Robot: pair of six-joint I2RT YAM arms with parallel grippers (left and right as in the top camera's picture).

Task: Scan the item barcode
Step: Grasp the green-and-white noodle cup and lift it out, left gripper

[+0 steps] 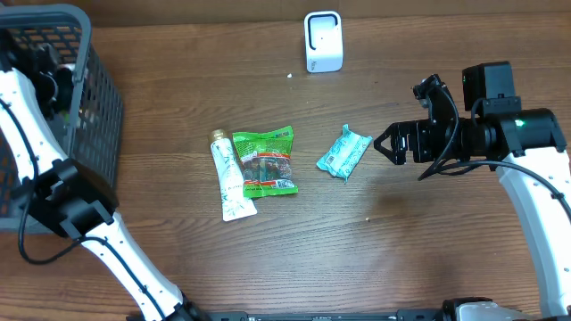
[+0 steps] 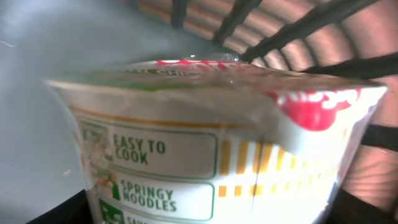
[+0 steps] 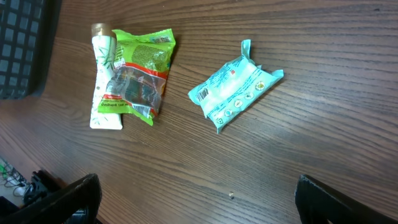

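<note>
Overhead view: a grey plastic mesh basket [image 1: 100, 94] stands at the far left of the brown wooden surface [image 1: 401, 259]. The left claw [image 1: 55, 85] reaches inside it. It grips an instant-noodle cup.

The left wrist view is filled by a white plastic instant-noodle cup [image 2: 205, 143], seen very close, with the basket bars behind it. Green-framed label panels read "EASY TO COOK" and "SPRINGY NOODLES". The lid rim carries red lettering, too blurred to read, and yellow bars run along the side.

A white tube with a gold cap [image 1: 230, 178] lies near the centre of the surface, its edge against a green snack packet [image 1: 265, 160]. A white box-shaped scanner [image 1: 323, 41] stands at the far edge. A teal sealed packet [image 1: 344, 151] lies just left of the right claw [image 1: 385, 144], which is released, fingers wide apart and gripping nothing.
</note>
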